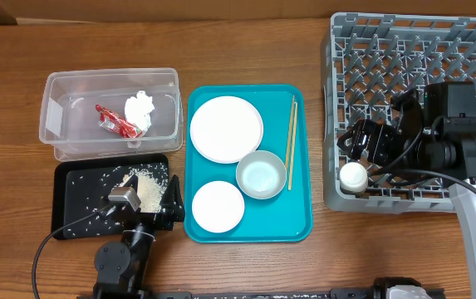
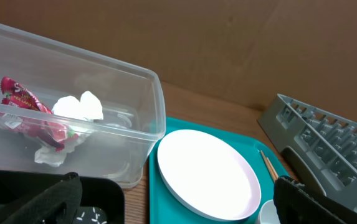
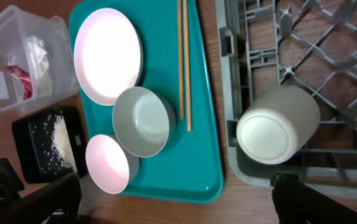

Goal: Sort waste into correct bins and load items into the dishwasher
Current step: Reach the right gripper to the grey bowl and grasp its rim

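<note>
Cup in rack, both grippers spread.
We log the small white cup (image 3: 278, 124) as plain and glossy. It sits tilted among the pegs at the near corner of the grey dish rack (image 3: 223, 50), beside the teal tray (image 3: 203, 155), with its closed end toward the right wrist camera and its long axis slanting into the rack. Right gripper (image 3: 175, 186) jaws stand wide apart, off the cup. Left gripper (image 2: 178, 193) jaws are likewise spread, at the black tray (image 1: 76, 220).

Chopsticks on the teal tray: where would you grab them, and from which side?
Probably from straight above, at the half away from the bowl. The chopsticks lie flat, side by side, along the right rim of the tray. The bowl crowds one end, while the floor beside the other half is bare. Close across the pair to pinch both together.
</note>
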You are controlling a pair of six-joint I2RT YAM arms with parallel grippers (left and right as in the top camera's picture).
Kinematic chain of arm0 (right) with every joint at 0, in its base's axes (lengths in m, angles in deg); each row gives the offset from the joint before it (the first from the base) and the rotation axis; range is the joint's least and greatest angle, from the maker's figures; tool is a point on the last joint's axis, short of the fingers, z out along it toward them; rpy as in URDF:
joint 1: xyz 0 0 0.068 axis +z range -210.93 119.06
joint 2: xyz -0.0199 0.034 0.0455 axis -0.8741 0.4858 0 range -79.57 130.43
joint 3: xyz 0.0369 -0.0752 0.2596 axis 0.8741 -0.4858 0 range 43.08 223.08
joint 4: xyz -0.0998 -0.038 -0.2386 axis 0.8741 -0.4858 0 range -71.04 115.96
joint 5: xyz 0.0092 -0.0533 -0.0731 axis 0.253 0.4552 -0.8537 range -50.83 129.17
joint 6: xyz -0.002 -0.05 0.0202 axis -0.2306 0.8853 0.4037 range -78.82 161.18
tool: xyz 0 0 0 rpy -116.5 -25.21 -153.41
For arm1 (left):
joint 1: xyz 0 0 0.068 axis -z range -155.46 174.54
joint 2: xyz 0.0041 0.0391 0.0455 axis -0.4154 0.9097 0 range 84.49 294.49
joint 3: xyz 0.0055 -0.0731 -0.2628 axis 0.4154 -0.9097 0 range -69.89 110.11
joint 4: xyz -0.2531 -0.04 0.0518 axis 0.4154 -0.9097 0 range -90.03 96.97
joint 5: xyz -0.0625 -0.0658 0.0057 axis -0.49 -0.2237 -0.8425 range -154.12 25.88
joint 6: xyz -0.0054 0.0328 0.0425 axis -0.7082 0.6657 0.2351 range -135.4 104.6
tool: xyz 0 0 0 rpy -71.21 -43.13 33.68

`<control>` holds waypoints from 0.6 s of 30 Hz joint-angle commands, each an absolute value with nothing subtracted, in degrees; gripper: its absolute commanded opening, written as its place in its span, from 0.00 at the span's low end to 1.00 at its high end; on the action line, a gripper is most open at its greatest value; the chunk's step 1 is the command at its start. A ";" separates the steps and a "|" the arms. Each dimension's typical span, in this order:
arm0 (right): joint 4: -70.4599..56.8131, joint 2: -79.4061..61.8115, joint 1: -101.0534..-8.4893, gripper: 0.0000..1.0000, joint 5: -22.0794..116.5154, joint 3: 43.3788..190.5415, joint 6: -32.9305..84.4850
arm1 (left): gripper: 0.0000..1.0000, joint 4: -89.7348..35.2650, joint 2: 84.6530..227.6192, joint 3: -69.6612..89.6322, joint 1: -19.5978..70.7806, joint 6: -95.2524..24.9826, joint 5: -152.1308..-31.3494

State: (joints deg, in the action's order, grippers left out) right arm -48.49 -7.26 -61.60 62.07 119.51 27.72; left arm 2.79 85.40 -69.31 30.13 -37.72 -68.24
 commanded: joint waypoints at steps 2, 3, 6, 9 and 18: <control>-42.50 -7.28 -61.65 1.00 62.79 119.83 24.99 | 1.00 2.92 84.74 -69.62 30.13 -38.34 -68.46; -40.71 -7.28 -61.65 1.00 62.92 119.83 23.26 | 1.00 2.92 84.74 -69.62 30.13 -38.32 -68.46; -39.31 -7.28 -61.65 1.00 63.08 119.83 21.03 | 1.00 2.92 84.74 -69.62 30.13 -38.34 -68.46; -39.51 -6.97 -60.55 1.00 68.52 119.83 24.66 | 1.00 2.92 84.74 -69.62 30.13 -38.34 -68.46; -39.38 -3.85 -37.14 0.84 56.10 110.72 21.45 | 1.00 2.92 84.74 -69.62 30.13 -38.34 -68.42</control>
State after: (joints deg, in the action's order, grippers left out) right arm -41.11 -5.27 -42.94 63.16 114.59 25.34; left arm 2.79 85.40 -69.31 30.13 -37.72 -68.24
